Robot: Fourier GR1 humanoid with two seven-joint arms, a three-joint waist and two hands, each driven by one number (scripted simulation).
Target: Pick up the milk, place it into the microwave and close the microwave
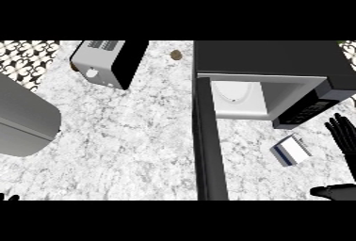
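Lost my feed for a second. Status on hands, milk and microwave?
Right hand open, fingers straight, right of milk, not touching. Left hand barely in view. Milk lying on counter before microwave. Door wide open, path clear.

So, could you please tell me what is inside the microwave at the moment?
Through the open door, the microwave shows a pale floor with a round turntable and nothing on it. Its top hides the back of the cavity. The milk lies outside on the counter.

Speckled marble counter (139, 141), toaster (108, 61) behind, patterned tile floor (28, 54) at left.
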